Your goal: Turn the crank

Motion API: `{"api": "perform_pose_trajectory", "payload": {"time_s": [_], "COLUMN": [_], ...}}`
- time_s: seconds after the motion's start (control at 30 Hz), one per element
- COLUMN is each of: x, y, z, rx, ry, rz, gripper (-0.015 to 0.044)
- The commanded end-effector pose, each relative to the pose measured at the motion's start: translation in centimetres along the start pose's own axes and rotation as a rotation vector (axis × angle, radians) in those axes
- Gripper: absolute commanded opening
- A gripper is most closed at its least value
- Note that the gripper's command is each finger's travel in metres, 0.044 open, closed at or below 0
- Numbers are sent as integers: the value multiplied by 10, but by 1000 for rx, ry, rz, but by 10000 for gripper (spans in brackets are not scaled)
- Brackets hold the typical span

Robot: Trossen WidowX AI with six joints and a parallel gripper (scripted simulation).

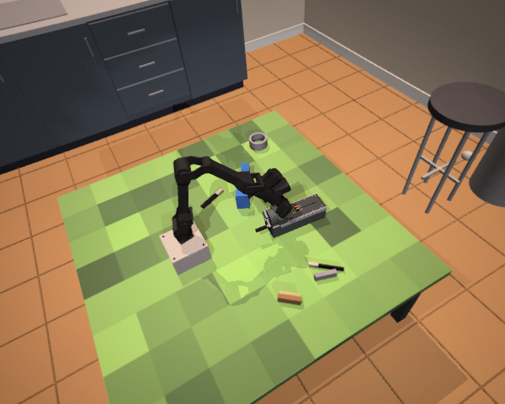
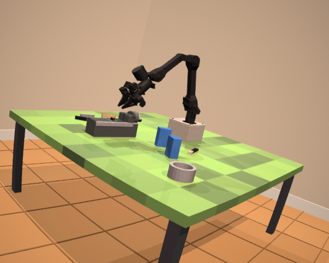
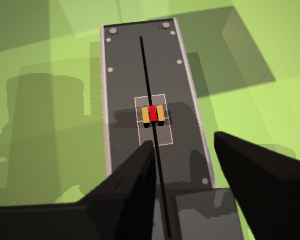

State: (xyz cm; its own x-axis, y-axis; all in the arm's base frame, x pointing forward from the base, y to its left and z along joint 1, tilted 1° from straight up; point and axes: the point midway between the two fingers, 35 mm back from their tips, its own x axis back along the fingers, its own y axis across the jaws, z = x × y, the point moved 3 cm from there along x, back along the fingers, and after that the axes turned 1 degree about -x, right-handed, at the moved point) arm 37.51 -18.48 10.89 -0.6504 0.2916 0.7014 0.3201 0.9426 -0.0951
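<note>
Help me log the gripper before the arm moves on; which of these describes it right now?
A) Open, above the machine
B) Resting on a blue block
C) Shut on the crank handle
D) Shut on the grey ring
A: the wrist view shows the gripper with its fingers apart and nothing between them, and the exterior view shows it above the machine.
</note>
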Motion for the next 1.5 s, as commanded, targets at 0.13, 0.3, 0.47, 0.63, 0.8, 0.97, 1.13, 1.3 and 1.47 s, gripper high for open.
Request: {"api": "perform_pose_trajectory", "payload": {"time_s": [0.13, 0.3, 0.47, 0.63, 0.8, 0.97, 1.13, 1.3, 1.47], "x": [0, 0, 0, 0, 0, 0, 0, 0, 0], "y": [0, 0, 0, 0, 0, 0, 0, 0, 0], "z": [0, 0, 0, 0, 0, 0, 0, 0, 0], "rx": [0, 0, 0, 0, 0, 0, 0, 0, 0], "ry": [0, 0, 0, 0, 0, 0, 0, 0, 0], "rz": [0, 0, -1, -1, -1, -1, -1, -1, -1], "gripper": [0, 0, 0, 0, 79, 210, 341, 440, 309]}}
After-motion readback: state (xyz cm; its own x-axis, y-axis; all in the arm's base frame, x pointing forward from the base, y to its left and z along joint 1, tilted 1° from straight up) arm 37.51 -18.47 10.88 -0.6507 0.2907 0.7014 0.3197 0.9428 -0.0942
